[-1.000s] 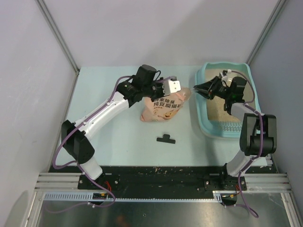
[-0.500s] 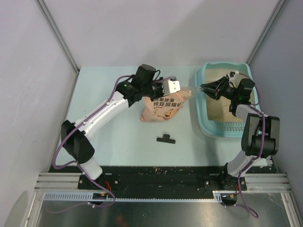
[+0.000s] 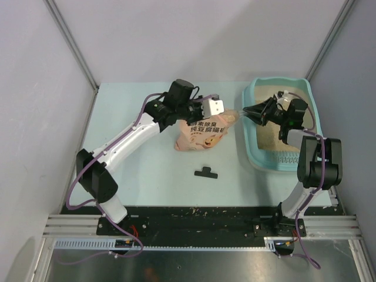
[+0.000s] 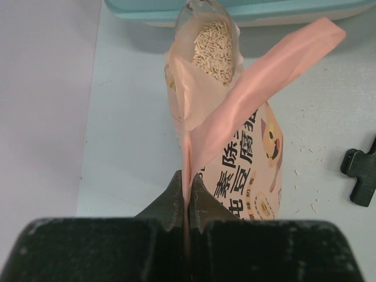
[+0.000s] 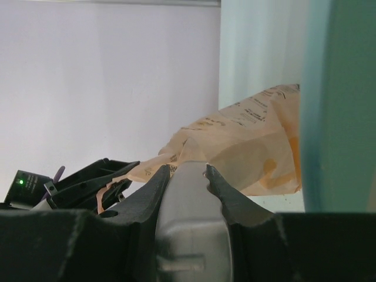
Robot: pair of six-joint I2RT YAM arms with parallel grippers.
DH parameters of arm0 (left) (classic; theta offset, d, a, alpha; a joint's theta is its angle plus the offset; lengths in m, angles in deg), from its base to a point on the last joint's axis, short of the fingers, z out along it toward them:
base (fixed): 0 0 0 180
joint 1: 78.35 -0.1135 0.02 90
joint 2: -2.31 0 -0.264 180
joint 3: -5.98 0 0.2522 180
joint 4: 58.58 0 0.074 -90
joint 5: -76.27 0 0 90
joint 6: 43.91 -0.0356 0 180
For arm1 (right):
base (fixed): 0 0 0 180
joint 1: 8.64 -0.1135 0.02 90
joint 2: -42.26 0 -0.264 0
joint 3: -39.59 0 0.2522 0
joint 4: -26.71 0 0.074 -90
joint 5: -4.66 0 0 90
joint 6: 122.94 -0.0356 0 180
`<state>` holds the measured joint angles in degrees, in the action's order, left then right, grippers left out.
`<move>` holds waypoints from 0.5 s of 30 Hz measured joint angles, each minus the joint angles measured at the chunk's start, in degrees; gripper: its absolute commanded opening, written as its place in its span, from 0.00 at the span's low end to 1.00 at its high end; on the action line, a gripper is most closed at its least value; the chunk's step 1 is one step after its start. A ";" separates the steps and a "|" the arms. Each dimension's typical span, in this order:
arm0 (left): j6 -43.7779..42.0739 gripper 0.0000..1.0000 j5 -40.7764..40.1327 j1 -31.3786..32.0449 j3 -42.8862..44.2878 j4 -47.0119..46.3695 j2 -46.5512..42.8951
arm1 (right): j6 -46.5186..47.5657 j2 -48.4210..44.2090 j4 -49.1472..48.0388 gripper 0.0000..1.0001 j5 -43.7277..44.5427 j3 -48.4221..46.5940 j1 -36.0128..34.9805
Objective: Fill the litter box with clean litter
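From above, the left gripper (image 3: 223,111) pinches the top edge of the bag (image 3: 200,135), which lies mid-counter (image 3: 147,164) with its mouth turned right. The box (image 3: 249,147) sits just right of the bag at the frame's right. Some litter (image 3: 271,136) already covers part of its floor. The right gripper (image 3: 254,111) hangs over the box's left rim, pointing left. It holds the scoop (image 3: 242,113), whose long axis runs left to right into the bag mouth. A black clip (image 3: 205,172) lies lower centre.

In the left wrist view, the left gripper (image 4: 187,202) is clenched on the bag (image 4: 235,170), holding the mouth open. The scoop (image 4: 207,23) at upper centre carries litter (image 4: 216,50), and the box (image 4: 247,7) lies straight beyond it along the top edge.

In the right wrist view, the right gripper (image 5: 187,176) clasps the scoop's handle (image 5: 188,202). The bag (image 5: 247,153) is ahead and the box wall (image 5: 335,106) fills the right side.

The next move likely turns on drawing the scoop back rightward along its axis. The box lies behind and under the right gripper, so the right arm is the nearer.
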<state>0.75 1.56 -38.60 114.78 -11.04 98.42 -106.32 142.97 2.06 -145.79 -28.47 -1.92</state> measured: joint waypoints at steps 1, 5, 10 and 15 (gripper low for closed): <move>-0.04 0.00 0.11 0.00 0.00 -0.02 0.02 | 0.00 0.00 0.00 0.00 -0.04 0.00 0.46; -0.28 0.00 0.15 0.37 0.00 -0.15 0.02 | -0.17 0.00 -0.28 0.00 -0.59 0.00 1.79; -0.87 0.00 0.52 0.37 0.00 -0.26 0.07 | -0.09 -0.48 0.09 0.00 -1.77 0.00 2.60; -1.25 0.00 1.38 0.33 0.00 -1.22 0.55 | 1.84 -4.55 4.68 0.00 -3.21 -0.02 6.29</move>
<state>-0.50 2.94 -38.28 114.78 -12.26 98.97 -104.48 138.42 6.73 -149.00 -28.50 4.37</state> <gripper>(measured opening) 0.028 0.316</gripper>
